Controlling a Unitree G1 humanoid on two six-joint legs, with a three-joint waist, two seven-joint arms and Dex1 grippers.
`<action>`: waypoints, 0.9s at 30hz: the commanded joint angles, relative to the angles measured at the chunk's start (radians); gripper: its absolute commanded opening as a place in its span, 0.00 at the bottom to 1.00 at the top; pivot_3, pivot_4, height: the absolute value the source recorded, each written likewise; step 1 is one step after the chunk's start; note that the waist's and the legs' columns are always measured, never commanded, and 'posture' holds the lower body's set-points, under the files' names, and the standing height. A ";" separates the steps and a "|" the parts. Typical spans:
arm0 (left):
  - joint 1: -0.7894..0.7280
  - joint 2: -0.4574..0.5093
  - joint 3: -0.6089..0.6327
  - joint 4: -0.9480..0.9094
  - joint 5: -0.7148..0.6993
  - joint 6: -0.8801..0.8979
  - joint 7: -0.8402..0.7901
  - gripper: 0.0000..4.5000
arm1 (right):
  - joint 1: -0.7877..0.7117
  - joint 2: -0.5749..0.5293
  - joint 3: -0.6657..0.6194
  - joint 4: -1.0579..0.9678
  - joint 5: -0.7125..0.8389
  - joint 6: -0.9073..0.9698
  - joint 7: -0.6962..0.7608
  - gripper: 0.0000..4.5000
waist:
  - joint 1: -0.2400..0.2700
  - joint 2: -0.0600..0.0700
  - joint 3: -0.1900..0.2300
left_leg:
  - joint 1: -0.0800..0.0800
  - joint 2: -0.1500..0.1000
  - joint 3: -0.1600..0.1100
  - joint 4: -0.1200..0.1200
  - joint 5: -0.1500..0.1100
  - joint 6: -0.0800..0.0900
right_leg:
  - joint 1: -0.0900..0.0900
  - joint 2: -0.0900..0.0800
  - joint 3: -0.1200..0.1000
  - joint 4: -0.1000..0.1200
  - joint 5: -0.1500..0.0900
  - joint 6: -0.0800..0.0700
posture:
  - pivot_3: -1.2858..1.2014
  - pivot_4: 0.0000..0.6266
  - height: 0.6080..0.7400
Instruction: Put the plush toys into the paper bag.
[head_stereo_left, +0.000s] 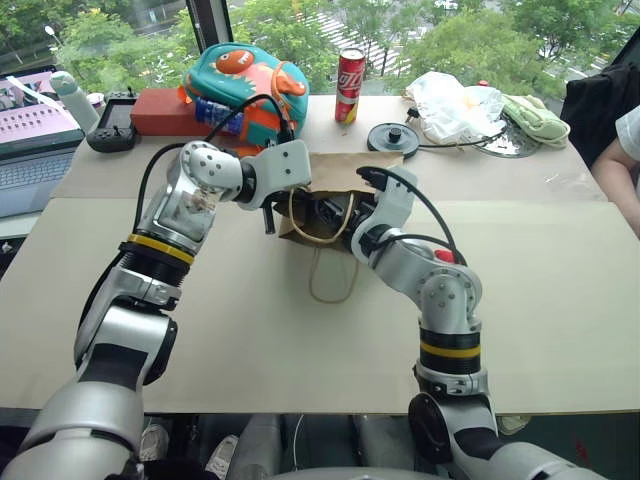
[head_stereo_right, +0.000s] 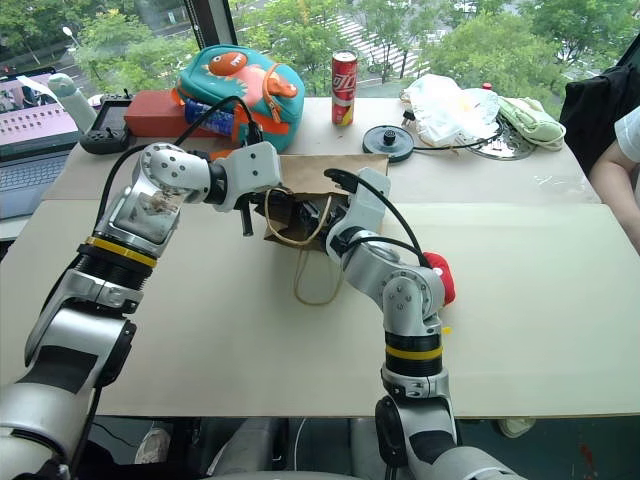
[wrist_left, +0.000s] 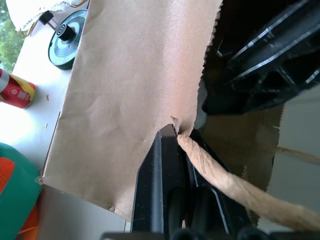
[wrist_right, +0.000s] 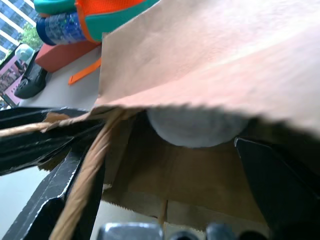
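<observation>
The brown paper bag (head_stereo_left: 345, 170) lies on its side mid-table, mouth toward me. My left gripper (wrist_left: 172, 131) is shut on the bag's upper rim where a twisted handle (wrist_left: 225, 185) is fixed, holding the mouth up. The other handle loop (head_stereo_left: 335, 280) rests on the table. My right gripper (wrist_right: 160, 165) is open, with its fingers reaching into the bag's mouth and nothing between them. Just ahead of it, the pale grey plush toy (wrist_right: 197, 127) sits inside the bag under the top wall. The red chili plush toy (head_stereo_right: 440, 275) lies on the table behind my right elbow.
Along the far edge stand a teal-and-orange fish backpack (head_stereo_left: 245, 85), a red can (head_stereo_left: 350, 85), a black round disc (head_stereo_left: 393, 137), a white plastic bag (head_stereo_left: 455, 105) and a pale green cloth (head_stereo_left: 535, 118). A laptop (head_stereo_left: 35, 130) is far left. A person's arm (head_stereo_left: 615, 170) is far right.
</observation>
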 joint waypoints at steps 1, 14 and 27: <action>-0.028 -0.012 0.008 -0.023 0.008 0.003 0.009 0.00 | 0.043 -0.015 -0.008 -0.130 0.026 0.068 0.009 0.99 | 0.001 0.000 0.000 | 0.000 0.000 0.000 0.000 0.000 0.000 | 0.000 0.000 0.000 0.000 0.000 0.000 | 0.52 0.24 0.99; 0.012 -0.059 0.034 -0.062 0.003 0.140 0.092 0.00 | 0.210 -0.326 -0.219 -0.497 0.278 0.313 0.114 0.99 | 0.004 0.000 0.000 | -0.003 0.000 -0.001 0.001 0.000 0.000 | -0.002 0.000 0.000 0.000 0.000 0.000 | 0.52 0.24 0.99; 0.093 -0.138 0.086 -0.164 -0.064 0.372 0.192 0.00 | 0.362 -0.675 -0.120 -0.468 -0.034 0.321 0.096 0.99 | 0.007 0.000 0.000 | -0.002 0.000 0.001 0.003 0.001 0.001 | -0.001 0.001 0.001 -0.005 0.000 0.000 | 0.52 0.24 0.99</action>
